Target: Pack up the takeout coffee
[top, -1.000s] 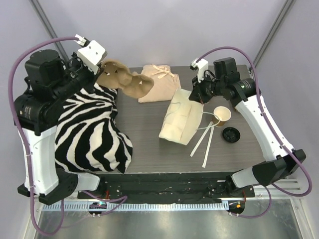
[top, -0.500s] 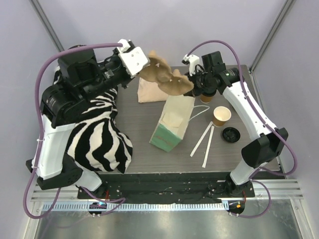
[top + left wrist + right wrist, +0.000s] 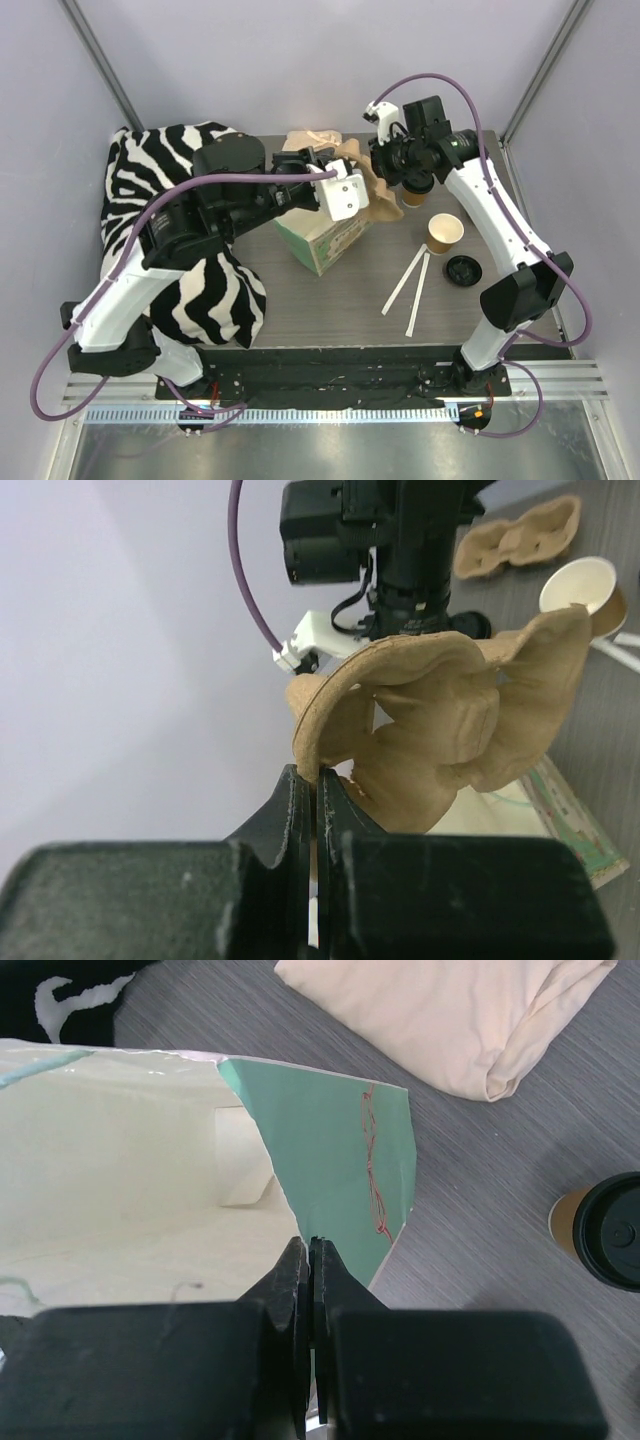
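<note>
The right claw [image 3: 310, 1250] is pressed together on the top rim of the paper bag [image 3: 330, 1130], with a thin edge of paper pinched between its 2 fingers. To this claw's left the bag's mouth gapes and shows a pale inside. The bag's green side panel runs ahead of the fingertips. The takeout coffee [image 3: 610, 1230] stands upright on the table [image 3: 330, 300] just to this claw's right, black lid on, outside the bag and not touching it. Ahead of the claw, past the bag, lies a folded beige cloth [image 3: 450, 1010].

The left claw [image 3: 317, 780] is clamped on the thin edge of a pulp cup carrier [image 3: 450, 720]. The carrier hangs tilted in the air ahead of its fingertips, and the bag shows below and to the right of it. Straight beyond the carrier is the right arm's wrist, so the carrier sits between the 2 claws.

Ahead and to the right of the left claw stands an open cup [image 3: 585, 585] with a bare pale inside, and a second carrier [image 3: 520, 530] lies farther off. Back from the right claw, toward the arm bases, lie a loose black lid [image 3: 464, 269] and 2 white strips [image 3: 403, 283]. A zebra cloth [image 3: 215, 300] is draped under the left arm, well behind its claw
</note>
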Controlling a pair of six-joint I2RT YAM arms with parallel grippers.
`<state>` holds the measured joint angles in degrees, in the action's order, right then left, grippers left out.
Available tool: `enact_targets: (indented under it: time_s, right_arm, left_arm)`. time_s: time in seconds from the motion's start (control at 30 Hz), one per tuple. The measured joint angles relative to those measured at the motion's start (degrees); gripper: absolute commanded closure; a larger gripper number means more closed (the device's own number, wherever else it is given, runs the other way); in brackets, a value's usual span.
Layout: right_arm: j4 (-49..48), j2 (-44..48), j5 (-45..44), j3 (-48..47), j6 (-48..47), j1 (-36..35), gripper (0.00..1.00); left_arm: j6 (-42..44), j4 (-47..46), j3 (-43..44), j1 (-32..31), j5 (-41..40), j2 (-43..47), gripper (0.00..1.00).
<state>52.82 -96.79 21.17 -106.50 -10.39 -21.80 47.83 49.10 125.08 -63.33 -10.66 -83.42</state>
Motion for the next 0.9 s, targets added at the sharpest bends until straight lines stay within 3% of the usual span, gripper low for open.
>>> enact_targets:
  time_s: [0.53,0.9]
  right_arm:
    - [0.02,2.69,0.9,3.28,-4.46,-2.99,0.99]
    - [-0.5,3.61,1.03,5.09,-4.66,-2.99,0.99]
  left_arm:
    - [0.37,-4.42,-1.14,0.02,-7.39,4.92,1.0]
    - [0.94,-5.11,-8.98,0.87,-9.68,7.17,1.0]
